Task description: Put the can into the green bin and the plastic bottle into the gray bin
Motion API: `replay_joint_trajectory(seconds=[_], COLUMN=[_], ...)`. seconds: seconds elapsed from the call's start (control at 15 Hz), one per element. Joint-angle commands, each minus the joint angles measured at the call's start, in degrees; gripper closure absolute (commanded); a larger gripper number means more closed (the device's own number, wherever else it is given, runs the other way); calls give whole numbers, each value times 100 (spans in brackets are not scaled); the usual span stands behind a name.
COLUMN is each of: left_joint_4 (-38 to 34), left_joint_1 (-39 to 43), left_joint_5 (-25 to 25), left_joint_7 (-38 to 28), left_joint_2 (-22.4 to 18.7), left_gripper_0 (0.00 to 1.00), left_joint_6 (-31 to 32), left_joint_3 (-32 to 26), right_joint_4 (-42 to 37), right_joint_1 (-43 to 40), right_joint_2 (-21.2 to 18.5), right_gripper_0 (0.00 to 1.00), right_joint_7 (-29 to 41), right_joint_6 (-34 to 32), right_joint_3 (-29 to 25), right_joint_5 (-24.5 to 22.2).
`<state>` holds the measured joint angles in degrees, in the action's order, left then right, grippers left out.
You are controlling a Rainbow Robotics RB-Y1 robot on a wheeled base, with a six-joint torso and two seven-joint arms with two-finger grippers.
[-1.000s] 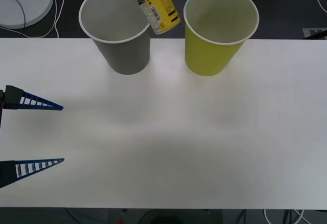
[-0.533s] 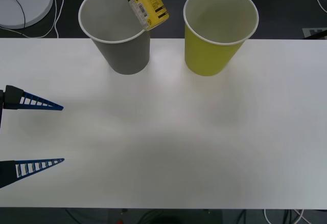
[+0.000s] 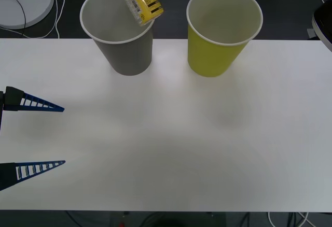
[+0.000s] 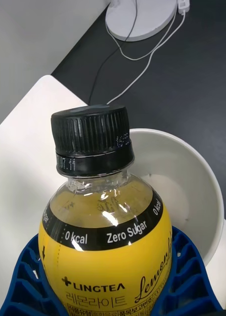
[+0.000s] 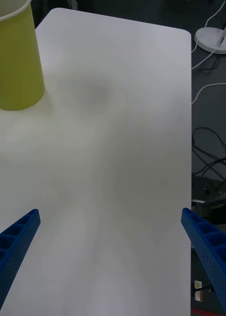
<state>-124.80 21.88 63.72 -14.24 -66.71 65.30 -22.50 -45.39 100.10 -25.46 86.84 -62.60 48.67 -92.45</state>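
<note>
Right gripper (image 4: 110, 291) gripping plastic bottle (image 3: 137, 0), hanging it tilted over gray bin (image 3: 123, 51) at upper left of frame.

Blue fingers (image 4: 28, 276) are clamping the bottle's labelled body, cap pointing up and away from the bin's open mouth. The bottle is looking empty, so fairly light, stiff, smooth and probably slippery; the mid-body hold suits it. Its lower end is sitting over the bin's right rim, so it is needing a nudge left to clear. Green bin (image 3: 223, 35) is standing just beside, upper centre-right. Left gripper (image 3: 39, 133) is idling wide open at left edge over the bare white table (image 3: 181, 144), plenty of room there.
</note>
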Motion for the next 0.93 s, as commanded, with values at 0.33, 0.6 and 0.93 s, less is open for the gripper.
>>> replay_joint_trajectory(seconds=[0.33, 0.6, 0.93], left_joint_4=[0, 0, 0], left_joint_1=[0, 0, 0], left_joint_5=[0, 0, 0], left_joint_7=[0, 0, 0], left_joint_2=[0, 0, 0], left_gripper_0=[0, 0, 0], left_joint_6=[0, 0, 0], left_joint_3=[0, 0, 0], right_joint_4=[646, 953, 1261], right_joint_1=[300, 432, 537], right_joint_2=[375, 603, 850], right_gripper_0=[100, 100, 100], right_joint_7=[0, 0, 0], right_joint_6=[2, 90, 353], right_joint_3=[204, 274, 309], right_joint_5=[-63, -142, -186])
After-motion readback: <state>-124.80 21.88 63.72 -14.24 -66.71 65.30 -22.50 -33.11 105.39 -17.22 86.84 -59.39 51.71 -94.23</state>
